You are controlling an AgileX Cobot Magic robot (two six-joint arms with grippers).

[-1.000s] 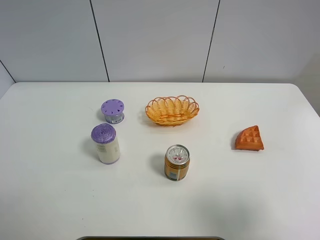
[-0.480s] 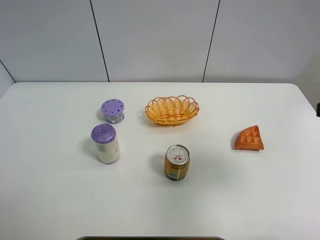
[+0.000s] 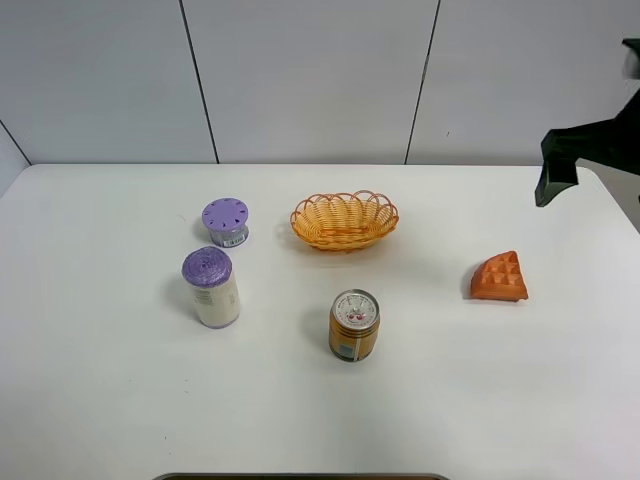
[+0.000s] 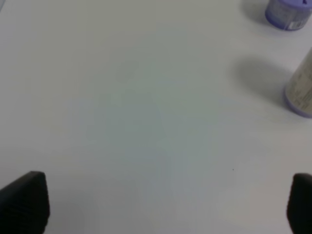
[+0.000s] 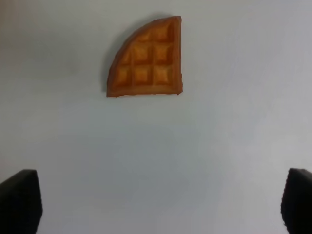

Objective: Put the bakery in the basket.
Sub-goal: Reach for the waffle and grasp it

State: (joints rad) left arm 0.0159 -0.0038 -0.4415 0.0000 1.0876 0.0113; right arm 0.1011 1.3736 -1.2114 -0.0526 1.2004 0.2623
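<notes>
Where grey wall panels (image 3: 310, 80) rise, the white table (image 3: 100, 400) holds the basket (image 3: 344, 220).

Counter (image 3: 120, 380): plain white. Bakery (image 3: 498, 277): orange-brown, grid of square dimples. Basket (image 3: 344, 220): yellow-orange weave, looped rim. Can (image 3: 354, 325): orange-gold body, silver top with red marks. Tall jar (image 3: 211, 288): white body, purple lid. Short jar (image 3: 226, 221): purple, dotted lid. Fingers (image 5: 19, 200): black.

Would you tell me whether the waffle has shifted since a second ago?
No. The waffle lies where it was, right of the can and apart from the basket.
</notes>
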